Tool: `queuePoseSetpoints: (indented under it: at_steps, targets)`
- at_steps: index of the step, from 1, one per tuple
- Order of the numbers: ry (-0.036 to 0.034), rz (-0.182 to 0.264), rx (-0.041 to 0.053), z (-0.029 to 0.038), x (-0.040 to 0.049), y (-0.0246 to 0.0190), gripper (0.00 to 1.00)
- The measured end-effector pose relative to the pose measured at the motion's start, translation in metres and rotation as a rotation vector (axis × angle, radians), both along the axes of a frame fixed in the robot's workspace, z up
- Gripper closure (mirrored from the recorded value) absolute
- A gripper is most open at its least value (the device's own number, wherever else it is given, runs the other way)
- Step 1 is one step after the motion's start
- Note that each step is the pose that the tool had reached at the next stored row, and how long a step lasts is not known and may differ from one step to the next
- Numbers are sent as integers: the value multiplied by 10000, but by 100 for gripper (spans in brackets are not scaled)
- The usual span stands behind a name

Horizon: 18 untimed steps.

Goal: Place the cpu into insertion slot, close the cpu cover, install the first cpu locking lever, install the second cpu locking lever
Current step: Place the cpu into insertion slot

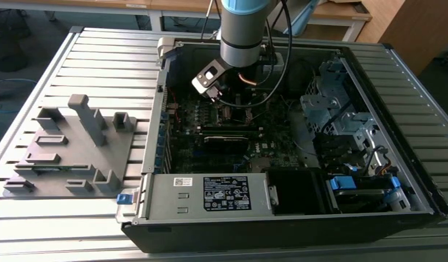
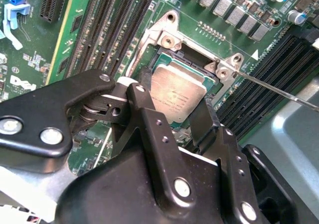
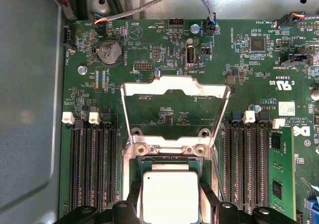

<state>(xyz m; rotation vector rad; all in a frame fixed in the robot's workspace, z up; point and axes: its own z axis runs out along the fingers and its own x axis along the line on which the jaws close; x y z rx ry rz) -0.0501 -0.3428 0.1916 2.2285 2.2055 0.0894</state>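
The cpu (image 3: 170, 194), a silver-topped square chip, sits between my gripper's (image 3: 169, 211) black fingers (image 3: 130, 206), which close against its two sides. It hangs right over the insertion slot (image 3: 167, 160); I cannot tell whether it rests in the slot. The cpu cover (image 3: 174, 88), a silver frame, stands raised behind the socket. In the second wrist view the cpu (image 2: 177, 97) lies between the fingers (image 2: 145, 82) over the insertion slot (image 2: 185, 60), and a thin locking lever (image 2: 279, 92) sticks out to one side. In the exterior view my gripper (image 1: 225, 105) is down inside the computer case.
Long black memory slots (image 3: 94, 169) flank the socket on both sides. Cables (image 1: 282, 65) hang beside the arm. Drive cages (image 1: 333, 109) stand at the exterior view's right and the power supply (image 1: 209, 194) along the case's front. A grey fixture plate (image 1: 71, 147) lies outside the case.
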Motion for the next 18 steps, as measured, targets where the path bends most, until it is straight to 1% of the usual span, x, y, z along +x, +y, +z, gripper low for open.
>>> queuePoseSetpoints:
  at_steps: [18]
  targets:
    - [0, 0, 0, -9, 0, 0, 46]
